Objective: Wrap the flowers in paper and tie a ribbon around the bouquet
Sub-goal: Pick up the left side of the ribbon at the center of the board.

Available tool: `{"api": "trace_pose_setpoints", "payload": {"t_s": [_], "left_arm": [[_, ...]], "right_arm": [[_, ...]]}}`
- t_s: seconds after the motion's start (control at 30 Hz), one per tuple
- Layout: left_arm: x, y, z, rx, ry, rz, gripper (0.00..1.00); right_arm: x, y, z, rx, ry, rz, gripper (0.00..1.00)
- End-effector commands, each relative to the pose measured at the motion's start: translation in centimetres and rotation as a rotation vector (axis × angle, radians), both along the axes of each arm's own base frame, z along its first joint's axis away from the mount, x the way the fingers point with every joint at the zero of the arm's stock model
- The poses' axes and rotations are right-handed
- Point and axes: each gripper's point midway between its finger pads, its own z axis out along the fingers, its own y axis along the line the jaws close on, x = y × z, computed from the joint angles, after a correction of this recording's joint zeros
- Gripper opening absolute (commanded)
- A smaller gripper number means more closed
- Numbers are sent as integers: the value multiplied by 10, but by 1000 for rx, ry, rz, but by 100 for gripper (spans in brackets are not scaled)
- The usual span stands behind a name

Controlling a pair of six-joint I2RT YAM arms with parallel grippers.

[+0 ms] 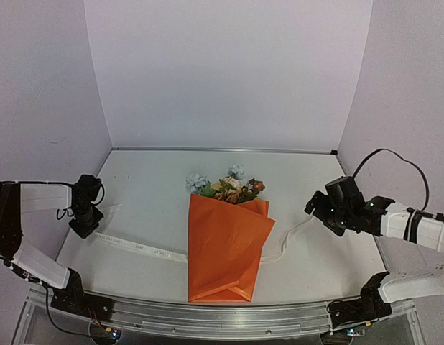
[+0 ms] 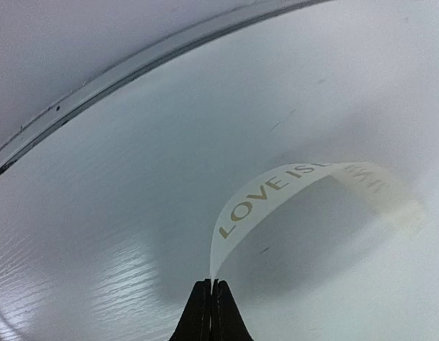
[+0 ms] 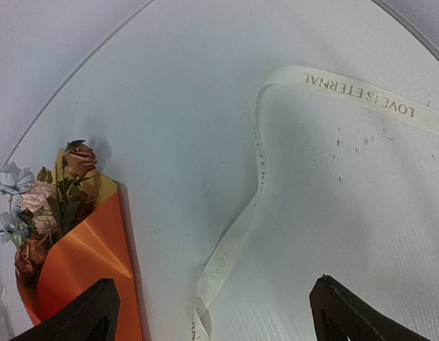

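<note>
the ribbon lay across the table, passing under the bouquet. limp and slippery (it would likely twist), best pinched near an end: left gripper clamped its left end, right gripper gaped over the other.

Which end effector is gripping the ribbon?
The left end effector: its jaws are shut on one end of the ribbon. The right end effector stands wide open above the table, holding nothing.
</note>
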Motion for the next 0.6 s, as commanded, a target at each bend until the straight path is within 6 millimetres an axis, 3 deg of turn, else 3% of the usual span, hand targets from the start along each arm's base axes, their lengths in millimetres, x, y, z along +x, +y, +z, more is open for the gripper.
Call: {"api": "trace_pose_setpoints", "payload": {"t_s": [0.0,0.27,0.4,0.57], "left_arm": [[55,12,50,102,-158,-62,0],[101,19,100,198,-282,-151,0],[110,16,110,202,-308,-195,0],[108,12,109,184,-324,-214,0]], "right_arm": [[17,10,-6,11,78,37,92],[50,0,-35,2,194,-55,73],[65,-2,-54,-2,248,-93,64],[74,-5,-79,19,309,-133,59]]}}
